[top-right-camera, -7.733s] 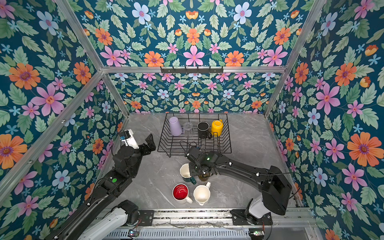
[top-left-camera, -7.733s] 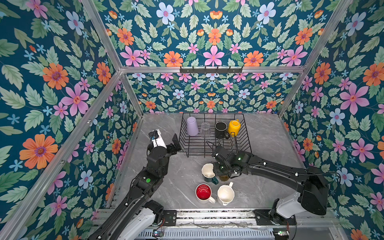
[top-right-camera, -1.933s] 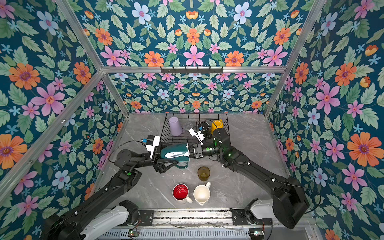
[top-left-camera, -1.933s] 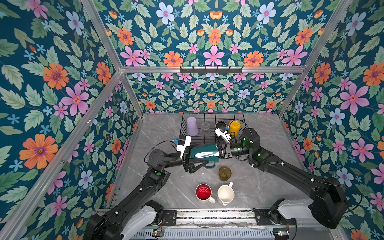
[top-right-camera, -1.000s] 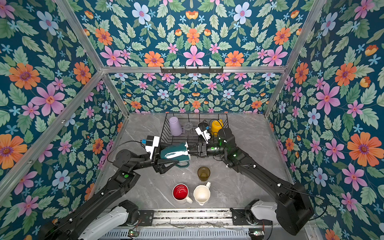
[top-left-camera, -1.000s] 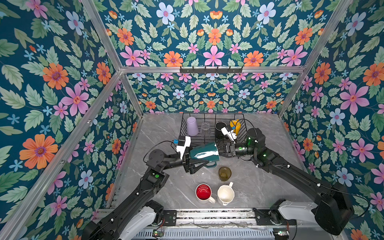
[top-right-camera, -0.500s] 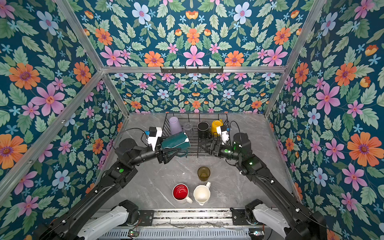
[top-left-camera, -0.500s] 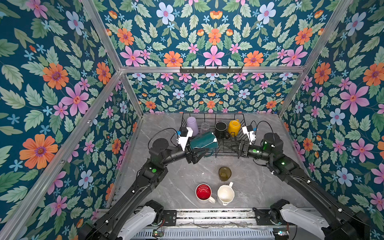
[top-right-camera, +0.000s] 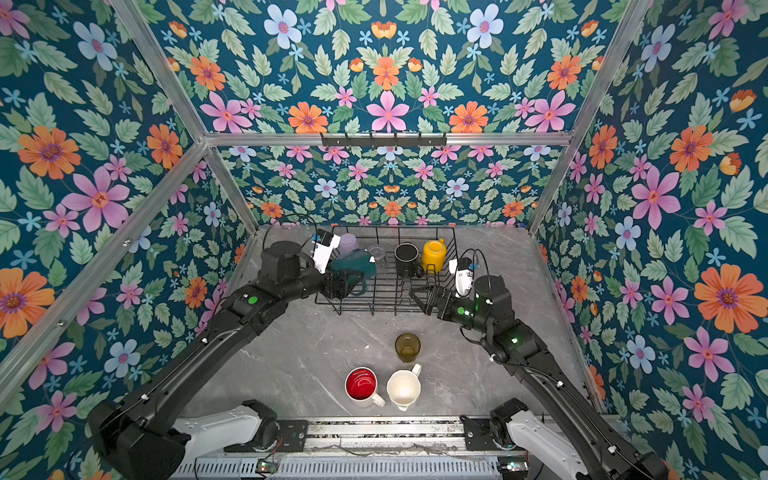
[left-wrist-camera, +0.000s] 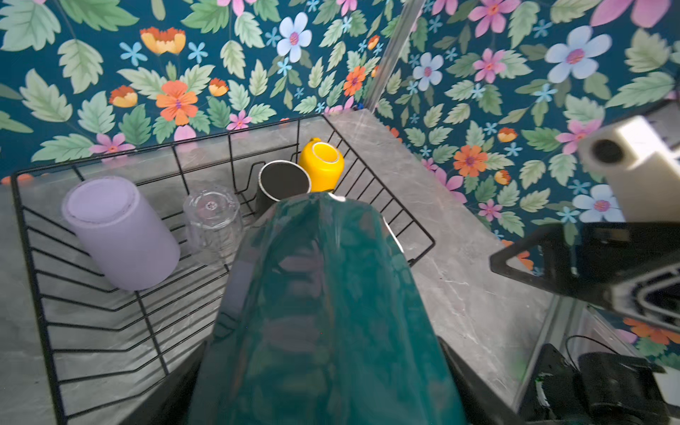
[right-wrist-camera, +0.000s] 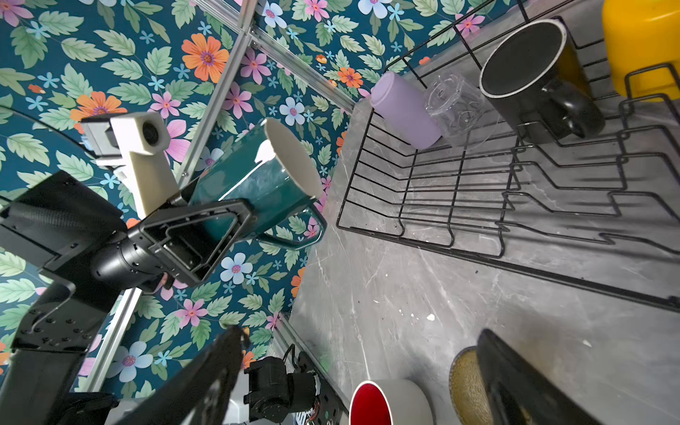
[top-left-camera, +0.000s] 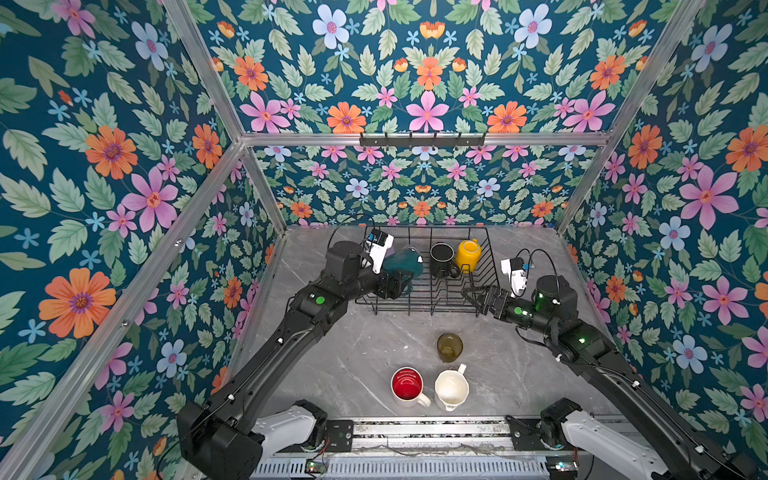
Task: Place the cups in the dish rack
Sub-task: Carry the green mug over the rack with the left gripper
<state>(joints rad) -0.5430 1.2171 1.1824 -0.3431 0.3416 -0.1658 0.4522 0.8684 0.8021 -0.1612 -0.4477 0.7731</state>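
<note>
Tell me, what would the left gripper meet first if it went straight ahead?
Probably the black mug in the dish rack: the dark green mug in the left gripper aims there; depth is unclear.

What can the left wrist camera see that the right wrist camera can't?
Only the left wrist view: the right arm's white camera. Only the right wrist view: the left gripper clamped on the dark green mug, that mug's white inside and handle, plus the red-inside mug and olive glass on the table. Both: the green mug itself, and the dish rack holding the lilac tumbler, clear glass, black mug and yellow mug.
</note>
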